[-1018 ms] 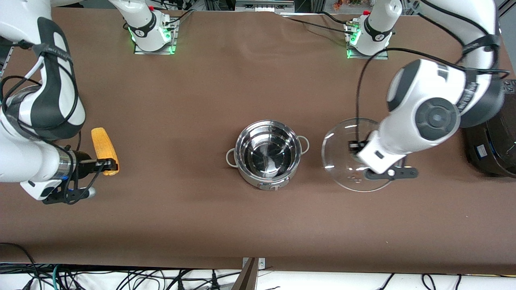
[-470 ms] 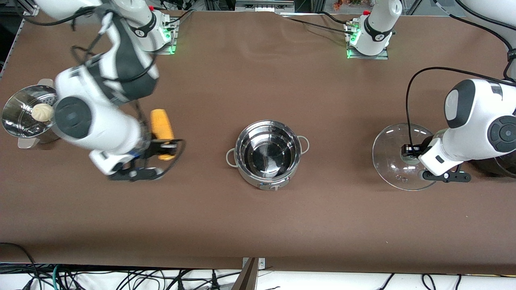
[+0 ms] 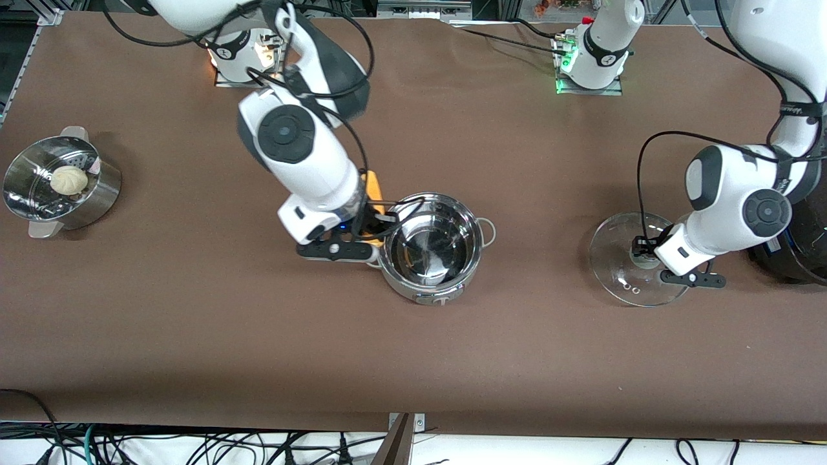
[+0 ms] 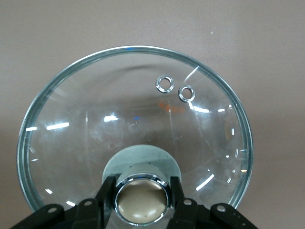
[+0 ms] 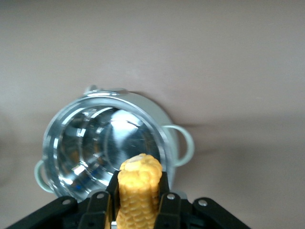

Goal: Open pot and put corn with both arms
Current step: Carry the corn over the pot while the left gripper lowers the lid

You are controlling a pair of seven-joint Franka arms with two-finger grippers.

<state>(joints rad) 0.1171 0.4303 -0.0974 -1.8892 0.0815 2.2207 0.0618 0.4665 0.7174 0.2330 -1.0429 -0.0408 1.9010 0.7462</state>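
The open steel pot (image 3: 429,248) stands at the table's middle, empty; it also shows in the right wrist view (image 5: 102,148). My right gripper (image 3: 369,227) is shut on the yellow-orange corn (image 3: 374,185) and holds it over the pot's rim at the right arm's side; the cob shows between the fingers in the right wrist view (image 5: 138,188). My left gripper (image 3: 646,248) is shut on the tan knob (image 4: 141,200) of the clear glass lid (image 3: 630,261), which is low over or on the table toward the left arm's end. The lid fills the left wrist view (image 4: 133,129).
A steel steamer basket (image 3: 26,194) with a white bun (image 3: 68,179) stands at the right arm's end. A large black cooker (image 3: 795,255) sits at the left arm's end, right beside the lid.
My right arm has swung the corn from the right arm's end to over the pot's rim. My left arm has carried the lid away from the pot and brought it lower.
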